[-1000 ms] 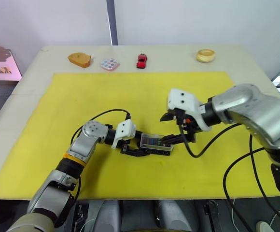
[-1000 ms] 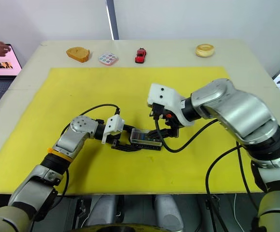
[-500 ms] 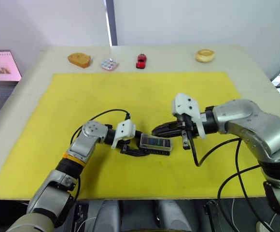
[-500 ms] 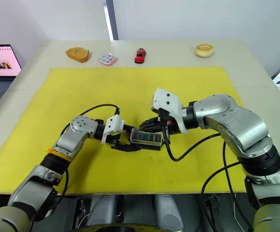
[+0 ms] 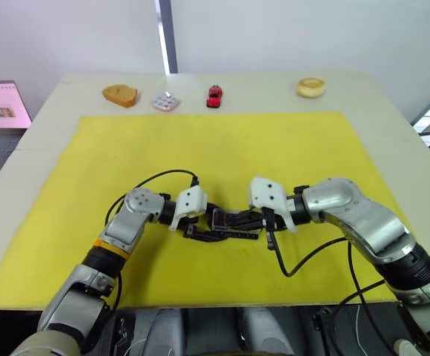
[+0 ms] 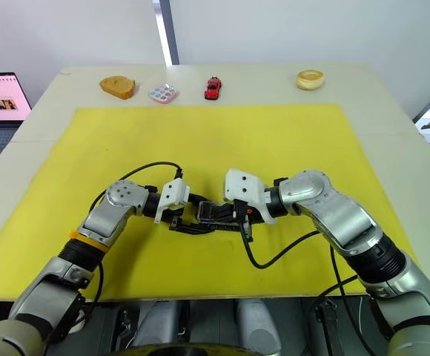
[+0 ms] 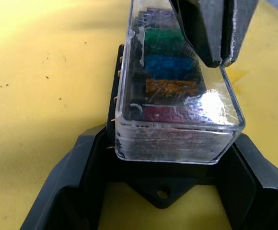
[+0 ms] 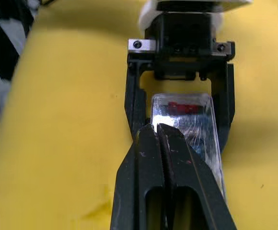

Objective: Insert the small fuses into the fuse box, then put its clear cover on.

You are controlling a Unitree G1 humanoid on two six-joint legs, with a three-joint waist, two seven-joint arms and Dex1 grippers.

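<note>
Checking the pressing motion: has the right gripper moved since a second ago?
Yes. The right gripper has come down from above the fuse box onto its clear cover, closer to the left gripper, jaws shut.

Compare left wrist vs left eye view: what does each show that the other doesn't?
Left wrist view alone: the small fuses under the clear cover, told apart as green, blue, yellow-brown and purplish red, and the right gripper's shut fingers pressing on the cover.

Left eye view alone: the toy car, the multicoloured tile and two tan items along the table's far edge.

Both: the left gripper around the fuse box on the yellow mat.
</note>
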